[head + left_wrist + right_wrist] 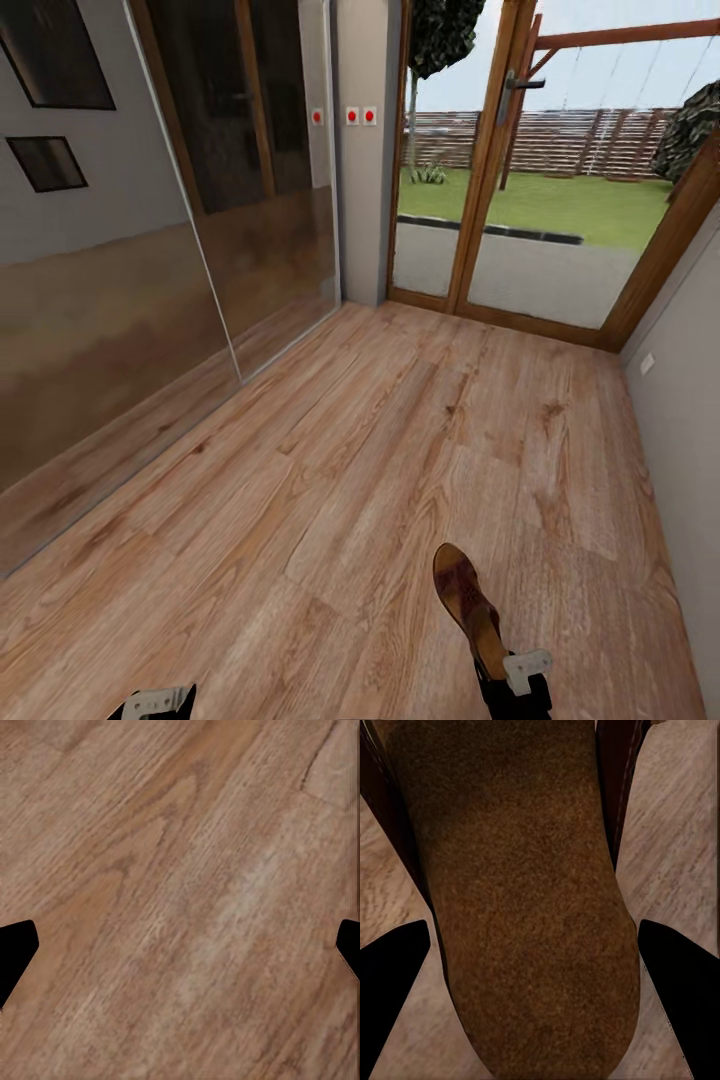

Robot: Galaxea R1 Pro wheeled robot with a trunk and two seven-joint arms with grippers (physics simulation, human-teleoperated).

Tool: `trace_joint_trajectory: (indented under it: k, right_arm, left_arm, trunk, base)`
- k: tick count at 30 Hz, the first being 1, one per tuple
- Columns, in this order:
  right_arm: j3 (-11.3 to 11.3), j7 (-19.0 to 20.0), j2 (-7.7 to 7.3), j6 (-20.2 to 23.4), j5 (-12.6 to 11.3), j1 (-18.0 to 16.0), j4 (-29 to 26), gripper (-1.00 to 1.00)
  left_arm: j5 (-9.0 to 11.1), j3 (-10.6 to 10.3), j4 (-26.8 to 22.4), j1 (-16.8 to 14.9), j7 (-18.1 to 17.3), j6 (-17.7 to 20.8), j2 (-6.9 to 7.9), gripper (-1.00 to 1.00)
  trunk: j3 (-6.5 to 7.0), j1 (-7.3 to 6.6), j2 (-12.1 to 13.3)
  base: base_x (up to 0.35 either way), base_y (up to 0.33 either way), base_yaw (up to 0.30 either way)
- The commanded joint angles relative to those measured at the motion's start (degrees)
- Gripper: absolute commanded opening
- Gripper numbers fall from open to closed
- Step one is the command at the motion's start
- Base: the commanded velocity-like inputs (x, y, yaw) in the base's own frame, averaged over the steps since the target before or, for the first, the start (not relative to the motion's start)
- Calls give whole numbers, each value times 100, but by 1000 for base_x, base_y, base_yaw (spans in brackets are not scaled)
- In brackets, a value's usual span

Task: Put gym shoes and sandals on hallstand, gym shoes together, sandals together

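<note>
The right gripper [512, 672] clamps one sandal [468, 598] at what looks like its heel, above the corridor floor [380, 450]. The left gripper [180, 945] hangs spread wide over bare planks.

We see the head view evenly bright, daylight entering through the wood-framed glass door [520, 180] at one o'clock. The glossy mirrored sliding wardrobe panels [150, 300] at ten o'clock reflect the light brown wood-grain plank floor [400, 450]. Straight lines stay straight even toward the edges. Shadows are faint. Both wrist views look soft and blurred; the brown sandal's tan insole [525, 907] appears dim and grainy.
</note>
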Motion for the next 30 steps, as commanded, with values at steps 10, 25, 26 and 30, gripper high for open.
trace_joint_trajectory:
  k: [10, 25, 26, 30]
  right_arm:
    - [-46, 4, 8, -19, 58, -2, 13, -100]
    - [-40, 4, 8, -12, 58, -4, 14, -100]
    - [-40, 4, 8, -11, 58, -4, 14, -100]
    - [-48, 4, 14, -9, 57, -2, 10, -100]
  left_arm:
    - [-45, 43, 4, -5, -31, -27, -9, 100]
    - [-23, 63, 4, -5, -24, -27, -5, 100]
    - [-23, 64, 4, -5, -24, -27, -5, 100]
    - [-23, 66, 4, -5, -23, -27, -9, 100]
  trunk:
    - [176, -111, 201]
    - [311, -111, 201]
    - [319, -111, 201]
    - [340, -111, 201]
  base:
    - [0, 0, 0]
    - [3, 0, 0]
    - [53, 0, 0]
    - [102, 0, 0]
